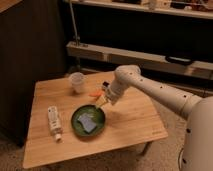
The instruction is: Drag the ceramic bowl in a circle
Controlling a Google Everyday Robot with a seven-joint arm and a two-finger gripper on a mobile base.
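The ceramic bowl (78,125), a wide, shallow, dark-green dish, sits near the middle of the wooden table (127,122). A pale bluish flat item (88,121) lies inside it. My gripper (101,103) hangs at the end of the white arm (150,90), which reaches in from the right. It is right at the bowl's upper right rim. I cannot make out whether it touches the rim.
A small translucent white cup (77,81) stands at the table's back. An orange item (94,93) lies just behind the gripper. A white bottle (54,122) lies on its side left of the bowl. A dark cabinet (30,55) is close on the left, and shelving runs behind.
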